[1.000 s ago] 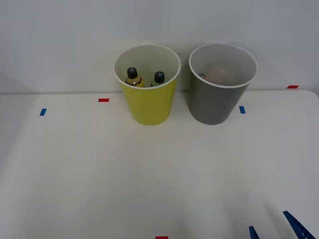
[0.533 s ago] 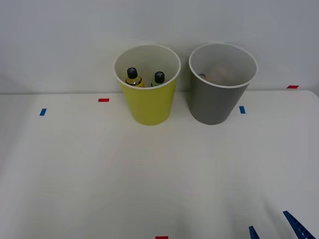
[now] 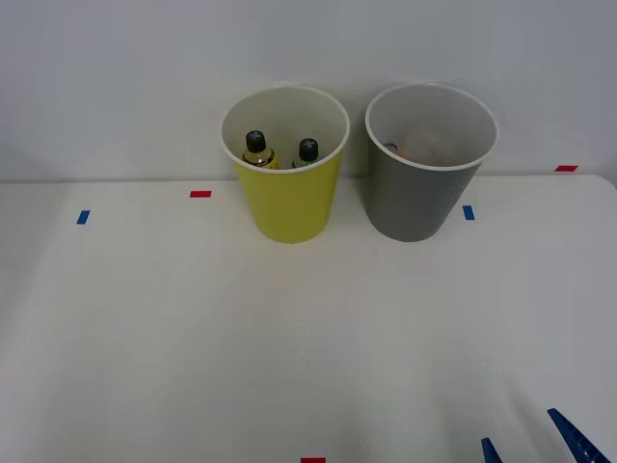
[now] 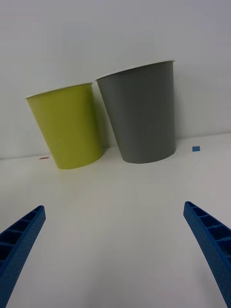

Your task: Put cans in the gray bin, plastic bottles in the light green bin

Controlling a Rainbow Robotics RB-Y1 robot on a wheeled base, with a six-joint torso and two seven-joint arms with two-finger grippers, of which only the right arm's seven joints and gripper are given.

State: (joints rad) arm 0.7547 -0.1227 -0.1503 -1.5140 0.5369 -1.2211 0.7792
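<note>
- plastic bottles (image 3: 281,151): two, upright in light green bin (image 3: 289,207), 11 o'clock; probably light, slick; take at ribbed caps.
- gray bin (image 3: 415,203): 1 o'clock.
- right gripper (image 4: 115,255): spread wide, holding nothing.

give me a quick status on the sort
Right end effector open, empty, low over the table. Two bottles in green bin. Gray bin contents unclear. Nothing in the way.
</note>
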